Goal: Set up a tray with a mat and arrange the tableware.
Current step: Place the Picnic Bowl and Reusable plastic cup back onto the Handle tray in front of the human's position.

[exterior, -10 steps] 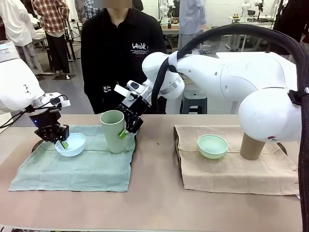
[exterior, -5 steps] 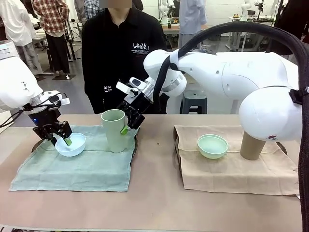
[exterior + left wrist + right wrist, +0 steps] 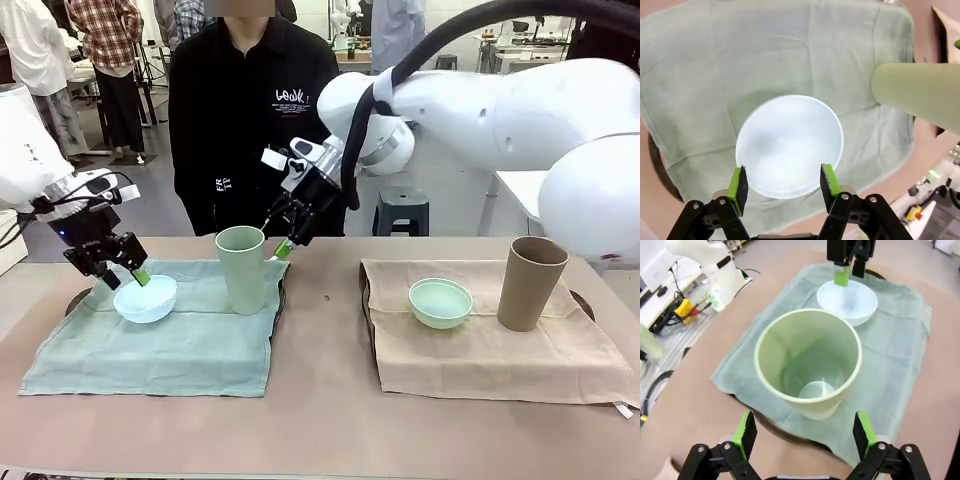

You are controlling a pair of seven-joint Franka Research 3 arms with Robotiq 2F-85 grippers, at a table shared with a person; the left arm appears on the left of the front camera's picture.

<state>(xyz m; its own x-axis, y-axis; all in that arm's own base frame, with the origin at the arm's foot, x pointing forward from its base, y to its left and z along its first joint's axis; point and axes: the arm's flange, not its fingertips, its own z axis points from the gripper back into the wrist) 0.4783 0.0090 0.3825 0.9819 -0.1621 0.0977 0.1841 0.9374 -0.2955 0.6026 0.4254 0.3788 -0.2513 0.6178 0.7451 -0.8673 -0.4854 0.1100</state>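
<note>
Both grippers released above the green mat.
Left gripper [image 3: 118,262] hovers, jaws apart, over pale blue matte plastic bowl [image 3: 145,298]; right gripper [image 3: 279,237] open beside tall light green plastic cup [image 3: 241,269].

Robotics lab, open shared floor.
Two white robot arms [image 3: 480,120] work at a tan table [image 3: 320,420] with a person in black [image 3: 250,110] standing across it. Behind: more people [image 3: 105,60] on a grey floor, other tables [image 3: 520,55] with gear, a stool [image 3: 402,212]. The right wrist view shows loose cables [image 3: 670,312] and a yellow plug block [image 3: 682,307] on the floor beside the table. Looks like a data-collection station, not a home.
</note>
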